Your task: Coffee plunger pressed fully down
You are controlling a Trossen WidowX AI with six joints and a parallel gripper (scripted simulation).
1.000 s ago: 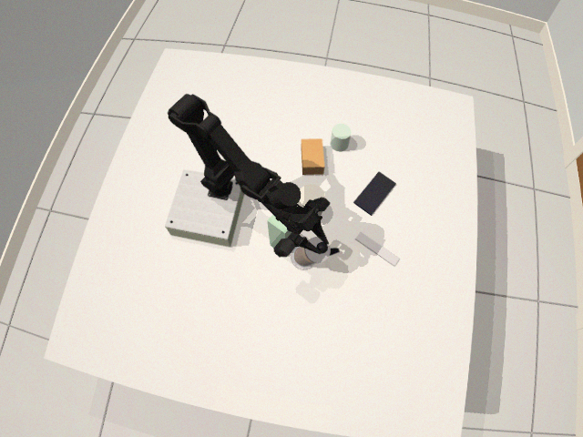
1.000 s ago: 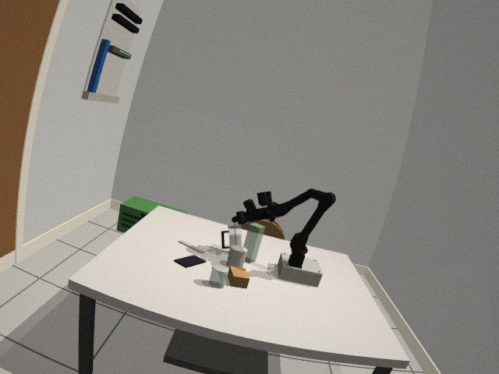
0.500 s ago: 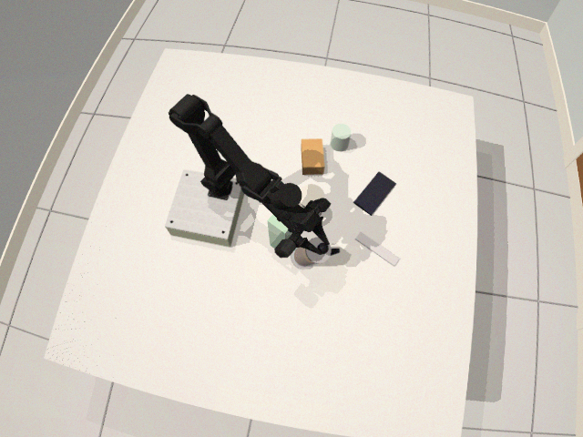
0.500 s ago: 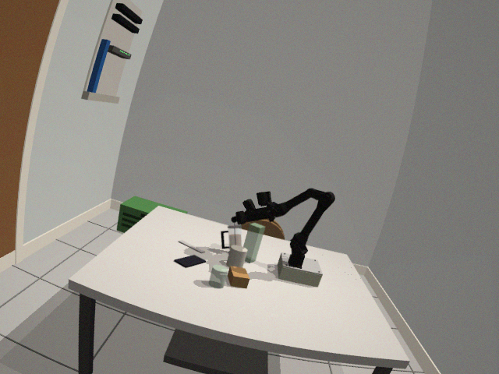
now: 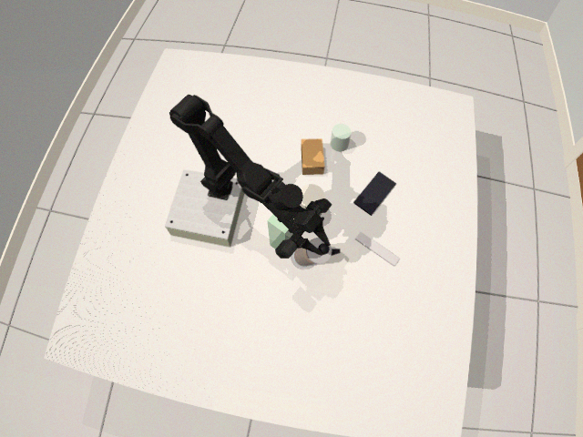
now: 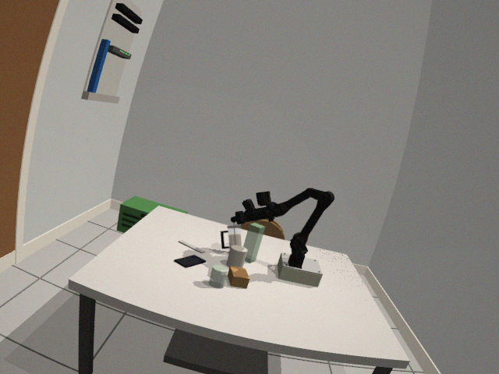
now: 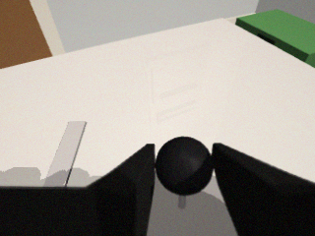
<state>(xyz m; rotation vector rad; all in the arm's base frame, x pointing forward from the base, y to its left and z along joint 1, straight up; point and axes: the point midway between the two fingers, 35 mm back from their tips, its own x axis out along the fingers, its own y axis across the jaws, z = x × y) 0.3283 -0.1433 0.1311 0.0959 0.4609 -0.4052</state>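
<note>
Hand: the hand (image 7: 183, 169) is clamped on the plunger knob (image 7: 183, 164), a finger on each side.
Press: the coffee press (image 6: 233, 238) stands upright on the tabletop (image 6: 169, 277), beside a tall green box (image 6: 253, 242).
Progress: rod seems raised; pressing looks unfinished.
Left: complete push, release.

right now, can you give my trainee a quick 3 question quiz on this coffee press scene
1. True or false: the gripper is shut on the black plunger knob.
2. In the top view, which thing lies closest to the pale green cylinder: A) dark flat slab, B) orange block, C) grey strip?
3. Fill in: in the exterior view the plunger rod still stands ____ the coffee press, so the press is not finished.

Key:
1. True; a finger sits on each side of the knob.
2. B, the orange block.
3. Above.
</note>
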